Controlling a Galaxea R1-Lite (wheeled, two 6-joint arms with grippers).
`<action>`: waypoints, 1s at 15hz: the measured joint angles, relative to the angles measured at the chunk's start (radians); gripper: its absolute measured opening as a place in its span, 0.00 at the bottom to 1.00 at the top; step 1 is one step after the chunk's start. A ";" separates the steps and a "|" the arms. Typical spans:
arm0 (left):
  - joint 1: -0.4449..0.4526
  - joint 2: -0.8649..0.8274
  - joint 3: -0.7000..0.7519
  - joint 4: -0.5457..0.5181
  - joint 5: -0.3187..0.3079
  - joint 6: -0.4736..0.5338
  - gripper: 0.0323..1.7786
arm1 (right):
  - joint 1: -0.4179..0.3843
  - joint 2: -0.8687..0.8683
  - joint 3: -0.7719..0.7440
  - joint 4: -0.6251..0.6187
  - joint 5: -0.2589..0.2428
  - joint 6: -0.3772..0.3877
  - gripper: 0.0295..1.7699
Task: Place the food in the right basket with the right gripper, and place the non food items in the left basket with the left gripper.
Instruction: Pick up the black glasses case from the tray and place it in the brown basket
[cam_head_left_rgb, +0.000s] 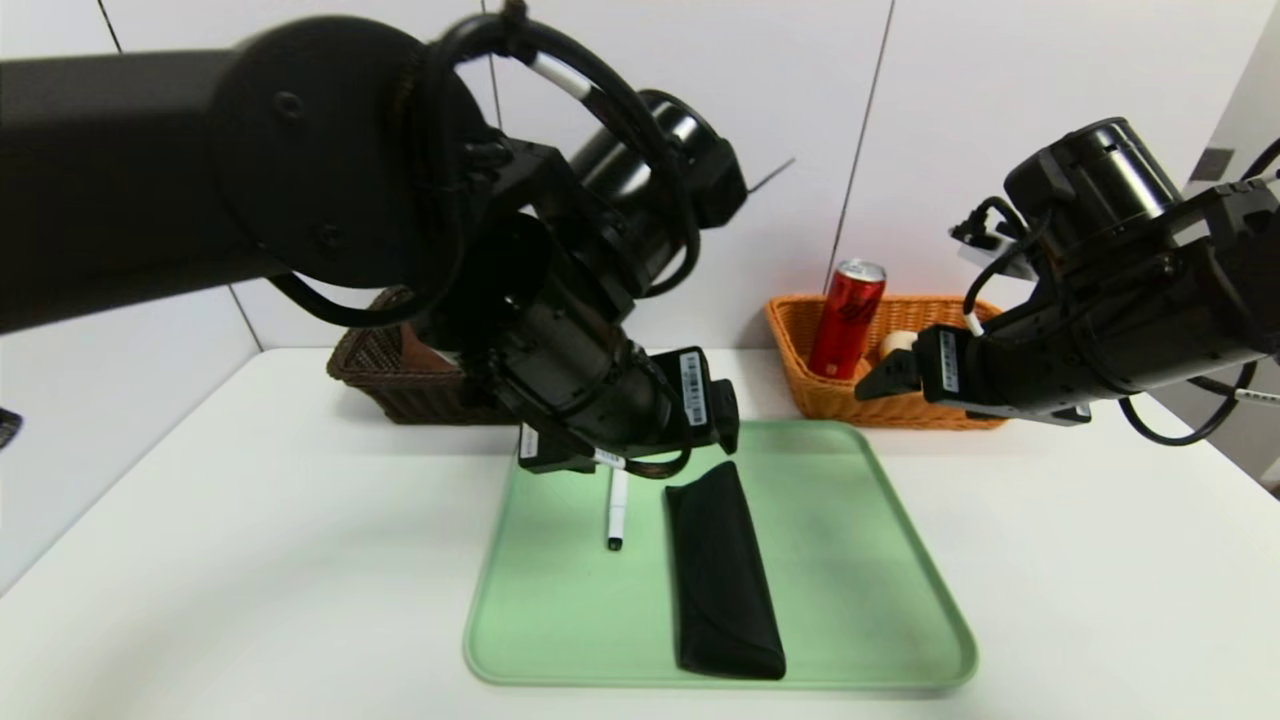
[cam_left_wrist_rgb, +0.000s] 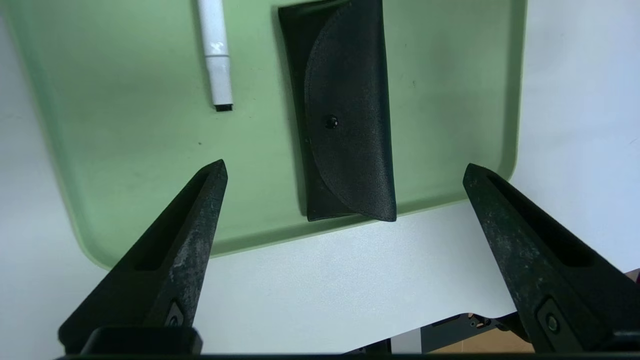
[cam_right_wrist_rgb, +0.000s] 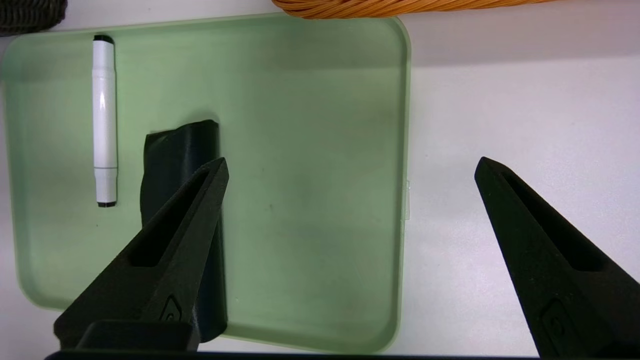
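at left of the head view, the left gripper (cam_head_left_rgb: 640, 440) hangs over the far left part of the green tray (cam_head_left_rgb: 880, 560), its thick black arm filling the upper left of the frame and bending down at the wrist; its own camera shows the fingers (cam_left_wrist_rgb: 200, 210) spread wide with nothing between them. behind it, mid-left, the dark brown left basket (cam_head_left_rgb: 385, 375) sits against the wall, with something reddish-brown just visible inside, too hidden to name. just below the gripper lies the white marker pen (cam_head_left_rgb: 617, 510), black tip toward the near edge, and beside it at centre the long black soft case (cam_head_left_rgb: 722, 575), running lengthwise down the tray. the step in hand appears to be clearing the non food items: pen and case both await pickup. the next move likely calls for the left gripper to drop onto one of them, close across its narrow width, then carry it back to the dark basket. at upper right, the red drink can (cam_head_left_rgb: 846, 320) stands in the orange-tan right basket (cam_head_left_rgb: 800, 340), a pale bun (cam_head_left_rgb: 897, 343) beside it, so the food looks done. the right gripper (cam_head_left_rgb: 880, 380) hovers in front of that basket, arm reaching in from the right edge, fingers (cam_right_wrist_rgb: 195, 200) wide apart and empty.
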 joint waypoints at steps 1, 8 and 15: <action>-0.014 0.020 -0.002 -0.001 0.002 -0.001 0.94 | 0.000 -0.003 0.007 0.001 -0.007 -0.002 0.96; -0.084 0.131 -0.003 0.000 0.072 0.012 0.95 | -0.052 -0.061 0.162 -0.005 -0.141 -0.184 0.96; -0.096 0.217 -0.010 -0.041 0.089 0.034 0.95 | -0.068 -0.136 0.251 -0.016 -0.145 -0.188 0.96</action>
